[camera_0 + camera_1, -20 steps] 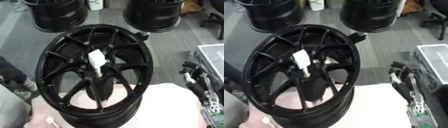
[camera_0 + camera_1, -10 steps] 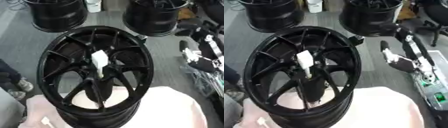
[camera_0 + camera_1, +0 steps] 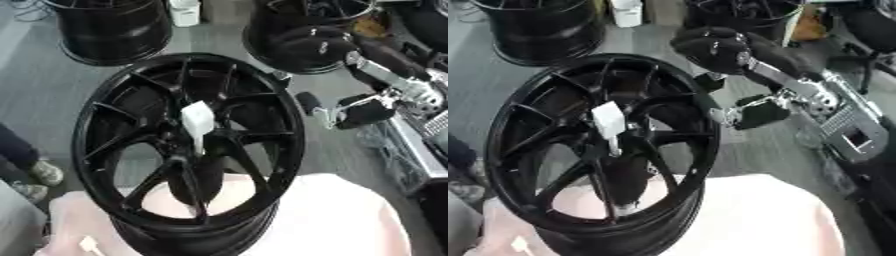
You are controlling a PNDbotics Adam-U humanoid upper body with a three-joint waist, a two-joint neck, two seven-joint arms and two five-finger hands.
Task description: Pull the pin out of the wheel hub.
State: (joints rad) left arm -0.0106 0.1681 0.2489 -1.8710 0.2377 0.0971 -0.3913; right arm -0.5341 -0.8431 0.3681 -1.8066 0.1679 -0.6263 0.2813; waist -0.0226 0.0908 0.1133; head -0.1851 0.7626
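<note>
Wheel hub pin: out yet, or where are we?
Nothing done yet: the white pin sits in the centre of the black wheel hub. In hand: the right hand is beside the rim, touching nothing. Left: reach the centre, grasp the pin, pull it out.

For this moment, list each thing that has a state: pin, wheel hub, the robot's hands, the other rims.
pin: white, seated in the hub centre, head sticking out, not touched.
wheel hub: black, tilted up on a pale pink surface.
right hand: in the air just right of the hub rim, apart from the pin; cannot tell its fingers.
left hand: not in view.
other rims: two black ones standing on the floor behind.
</note>
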